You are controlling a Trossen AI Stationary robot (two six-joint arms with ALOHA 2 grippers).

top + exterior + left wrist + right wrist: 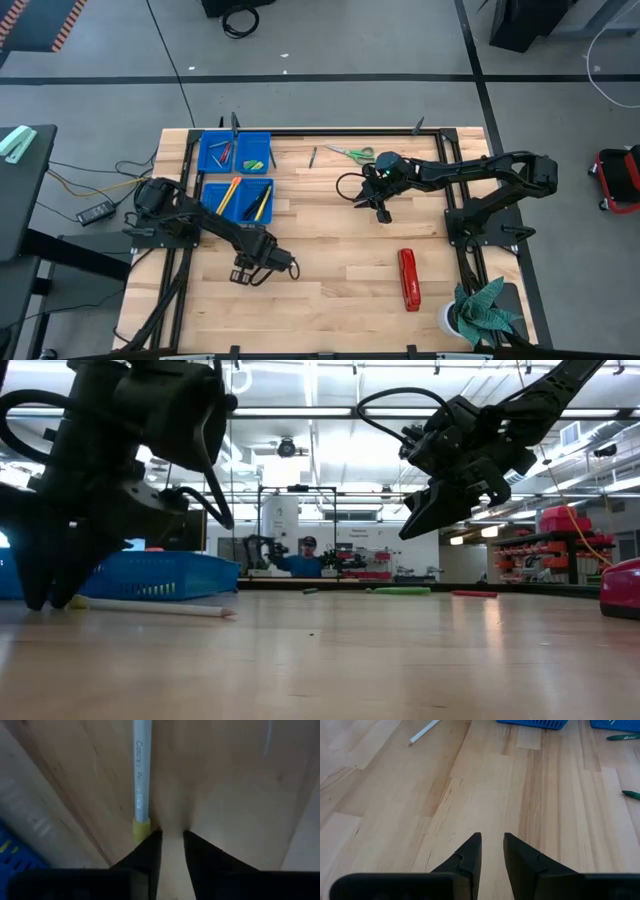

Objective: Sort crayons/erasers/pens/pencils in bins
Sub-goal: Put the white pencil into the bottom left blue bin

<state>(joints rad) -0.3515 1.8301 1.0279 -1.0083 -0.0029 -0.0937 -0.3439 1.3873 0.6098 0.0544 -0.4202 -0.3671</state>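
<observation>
At the far left, the four bins sat together in a block, and most of the sorting looked done. One far bin held small red pieces, the other something green and yellow. The near pair held long sticks, orange and yellow in one, dark with yellow in the other.

A white pencil lay flat on the bare wood near the bins, not yet binned. The left gripper was down at the table over its yellow end. The fingers were parted a little with only wood between them, and the pencil lay just beside one fingertip, outside the gap. It gripped nothing. The left arm reached low and right from its base, wrist bent steeply down.

Farther right, at the far edge, a dark pen also waited loose, with scissors near it. I judged those two sticks, and a dark green one beside the far bins, to be what was left.

The right gripper hovered above mid-table, tilted down, its fingers narrowly apart and empty. The right arm stretched out leftward from its base. A red stapler lay nearer, to its right.
</observation>
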